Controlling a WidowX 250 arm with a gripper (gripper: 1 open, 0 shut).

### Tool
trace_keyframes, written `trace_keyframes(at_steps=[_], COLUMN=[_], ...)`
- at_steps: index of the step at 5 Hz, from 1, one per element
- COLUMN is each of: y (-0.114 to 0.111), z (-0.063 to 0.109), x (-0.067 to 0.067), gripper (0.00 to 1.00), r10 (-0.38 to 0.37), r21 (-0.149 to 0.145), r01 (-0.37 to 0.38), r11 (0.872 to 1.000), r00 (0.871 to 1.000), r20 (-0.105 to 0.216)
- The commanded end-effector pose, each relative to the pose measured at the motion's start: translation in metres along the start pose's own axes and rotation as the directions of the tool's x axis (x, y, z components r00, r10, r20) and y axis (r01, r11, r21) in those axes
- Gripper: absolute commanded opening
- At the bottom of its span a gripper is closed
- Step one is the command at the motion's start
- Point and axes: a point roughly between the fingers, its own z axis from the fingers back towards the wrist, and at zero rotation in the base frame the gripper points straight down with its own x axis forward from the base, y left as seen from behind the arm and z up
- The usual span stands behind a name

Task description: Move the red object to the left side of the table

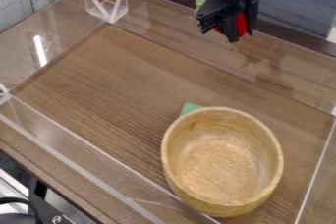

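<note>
The red object (238, 28) hangs in the air over the far right part of the table (125, 81), pinched between the black fingers of my gripper (229, 26). The gripper comes down from the top edge of the camera view and is shut on it. Only a red sliver shows between the fingers; a bit of its green tip peeks out at the upper left of the gripper. The whole left side of the brown wood-grain tabletop lies well away from the gripper.
A round light wooden bowl (222, 160) sits at the front right, with a small flat green piece (191, 109) peeking out behind its rim. Clear acrylic walls (53, 41) ring the tabletop, and a small clear folded stand (105, 5) sits at the far left corner.
</note>
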Motion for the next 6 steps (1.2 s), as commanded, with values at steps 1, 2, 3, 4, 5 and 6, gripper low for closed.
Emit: trace_keyframes(at_steps=[1, 2, 3, 4, 5, 6], y=[-0.007, -0.008, 0.017, 0.047, 0.083, 0.121], z=[0.02, 0.017, 0.041, 0.065, 0.082, 0.088], x=[0.005, 0.001, 0.017, 0.023, 0.03, 0.04], gripper=[0.0, 0.0, 0.0, 0.0, 0.0, 0.0], r10=[0.035, 0.101, 0.067, 0.112, 0.137, 0.166], r21=[-0.065, -0.061, -0.069, -0.067, -0.067, -0.066], r01=[-0.031, -0.095, -0.06, -0.103, -0.127, -0.155], r11=[0.997, 0.994, 0.996, 0.992, 0.99, 0.986], r00=[0.997, 0.99, 0.993, 0.985, 0.976, 0.96], r20=[0.063, 0.102, 0.097, 0.13, 0.171, 0.226])
